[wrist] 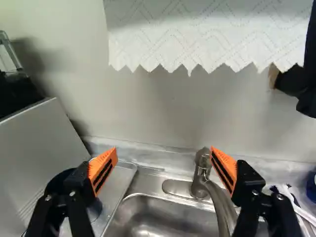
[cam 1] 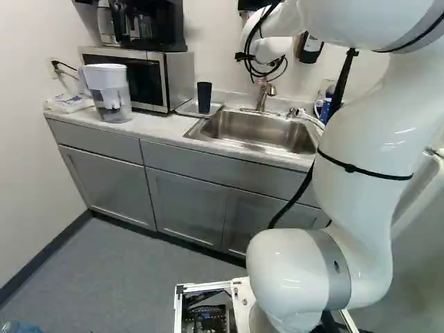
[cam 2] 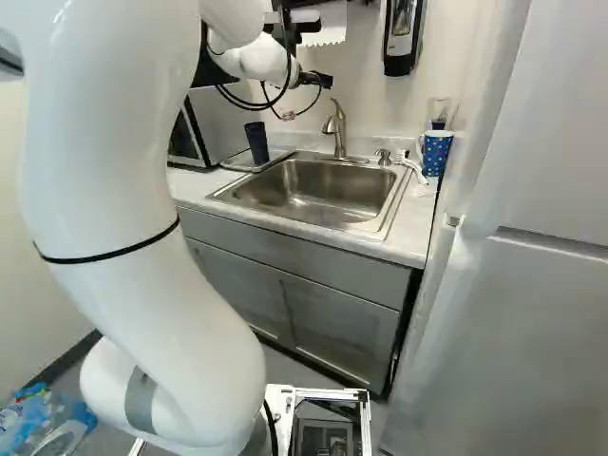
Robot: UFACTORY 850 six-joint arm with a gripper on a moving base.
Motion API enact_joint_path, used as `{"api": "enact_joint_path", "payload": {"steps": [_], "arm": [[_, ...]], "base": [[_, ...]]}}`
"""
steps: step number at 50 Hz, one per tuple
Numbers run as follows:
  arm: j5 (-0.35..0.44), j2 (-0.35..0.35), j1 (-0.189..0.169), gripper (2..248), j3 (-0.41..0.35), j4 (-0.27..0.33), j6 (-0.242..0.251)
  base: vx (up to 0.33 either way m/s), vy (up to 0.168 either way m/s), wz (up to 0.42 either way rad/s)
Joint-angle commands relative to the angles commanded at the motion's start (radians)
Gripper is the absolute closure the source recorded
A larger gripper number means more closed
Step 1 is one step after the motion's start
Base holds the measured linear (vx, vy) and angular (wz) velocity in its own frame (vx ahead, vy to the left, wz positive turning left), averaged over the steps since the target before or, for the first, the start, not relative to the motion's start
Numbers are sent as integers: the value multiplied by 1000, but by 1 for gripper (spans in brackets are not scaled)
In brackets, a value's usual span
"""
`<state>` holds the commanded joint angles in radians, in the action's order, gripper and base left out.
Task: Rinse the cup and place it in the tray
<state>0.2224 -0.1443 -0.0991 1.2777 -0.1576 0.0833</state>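
A: Left base view, far left?
B: White-lidded pitcher on the worktop, at the upper left of the frame. Right of it, microwave, coffee maker on top.
A: The cup?
B: Dark cup, upper middle of the same frame. Stands upright on the tray, just beside the microwave. The sink comes next, right of centre, faucet at its back edge.
A: And the arm?
B: Big white arm, right side of the frame. Its far end reaches over toward the sink, upper right of centre.
A: Fingers?
B: Wide open, nothing gripped. Wrist view: orange pads well apart. One finger partly covers the cup; the faucet shows beside the other. Paper towel hangs ahead, against the wall.
A: Right base view, right side?
B: Spotted blue cup, upper right, on the worktop beyond the sink. White brush lies near it. Then a tall white fridge along the right edge.
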Motion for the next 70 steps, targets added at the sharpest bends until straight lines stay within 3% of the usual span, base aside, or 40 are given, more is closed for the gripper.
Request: {"api": "enact_joint_path", "payload": {"steps": [22,70], "arm": [[-70,63,-10,3,-66,0,0],[-199,188,-109,3,-193,0,0]], "base": [[0,0,0],[0,0,0]]}}
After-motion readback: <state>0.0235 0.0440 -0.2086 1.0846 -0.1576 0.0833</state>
